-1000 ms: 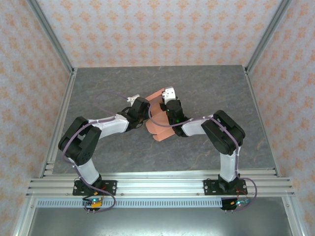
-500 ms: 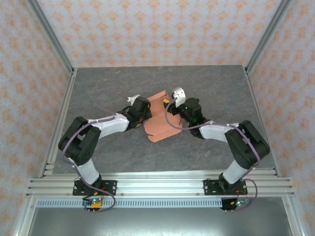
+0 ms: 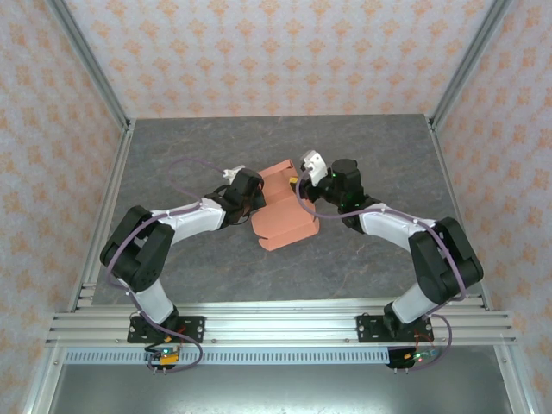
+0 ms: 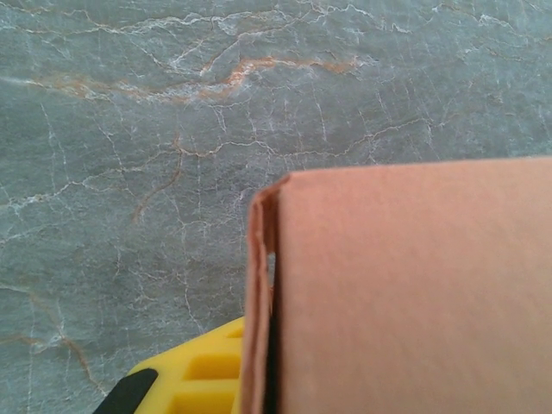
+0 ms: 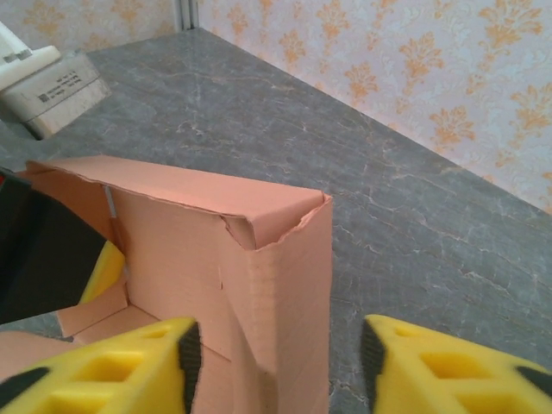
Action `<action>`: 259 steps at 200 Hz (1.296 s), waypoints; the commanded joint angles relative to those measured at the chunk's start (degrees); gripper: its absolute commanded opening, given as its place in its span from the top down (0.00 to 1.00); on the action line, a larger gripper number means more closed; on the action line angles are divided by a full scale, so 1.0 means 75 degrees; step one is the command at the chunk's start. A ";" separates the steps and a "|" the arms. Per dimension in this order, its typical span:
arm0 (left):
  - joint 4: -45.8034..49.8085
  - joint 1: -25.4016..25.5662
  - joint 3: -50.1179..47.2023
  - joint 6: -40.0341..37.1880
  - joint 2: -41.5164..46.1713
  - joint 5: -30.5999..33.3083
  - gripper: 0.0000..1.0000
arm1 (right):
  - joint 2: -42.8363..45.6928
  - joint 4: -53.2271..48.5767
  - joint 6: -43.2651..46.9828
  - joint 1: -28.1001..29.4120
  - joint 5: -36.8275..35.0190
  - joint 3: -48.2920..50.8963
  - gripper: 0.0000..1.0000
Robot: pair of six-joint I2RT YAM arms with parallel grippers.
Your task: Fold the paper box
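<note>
Reaching leftward, the right gripper (image 5: 278, 349) straddles the paper box (image 5: 216, 220).

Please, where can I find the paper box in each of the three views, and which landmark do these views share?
Top external: the paper box lies at the centre of the table.
Left wrist: lower right.
Right wrist: left and centre, one corner toward the camera.
Shared landmark: the grey marble table.

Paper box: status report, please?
Left gripper shut on paper box wall. Right gripper open, straddling a corner. Walls partly up. Nothing blocking.
</note>
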State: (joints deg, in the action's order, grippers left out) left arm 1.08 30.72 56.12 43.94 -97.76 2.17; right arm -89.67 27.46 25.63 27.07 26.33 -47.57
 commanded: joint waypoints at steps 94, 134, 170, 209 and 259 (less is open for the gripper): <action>-0.0140 0.0049 0.0028 0.0601 0.0074 -0.0290 1.00 | -0.2267 0.3143 -0.0051 0.1085 -0.6627 -0.1099 0.90; -0.0167 0.0110 0.0020 0.0782 0.0003 -0.0301 1.00 | -0.2465 0.3229 -0.0340 0.1282 -0.7091 -0.1089 0.80; 0.0097 0.0120 0.0344 0.0449 -0.0162 -0.0268 1.00 | -0.2397 0.3020 -0.0256 0.1273 -0.5362 -0.0942 0.70; 0.0126 0.0115 0.0558 0.0369 -0.0313 -0.0154 1.00 | -0.2468 0.2762 0.0573 0.1254 -0.4716 -0.0628 0.84; 0.0268 0.0113 0.0789 0.0344 -0.0468 -0.0124 1.00 | -0.1849 0.2938 0.0398 0.0858 -0.3051 0.0026 0.64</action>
State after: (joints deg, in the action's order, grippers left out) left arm 2.61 31.05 59.05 47.48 -100.79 1.06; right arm -107.48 49.95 29.67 35.22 -5.06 -49.34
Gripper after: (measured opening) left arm 0.093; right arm 0.325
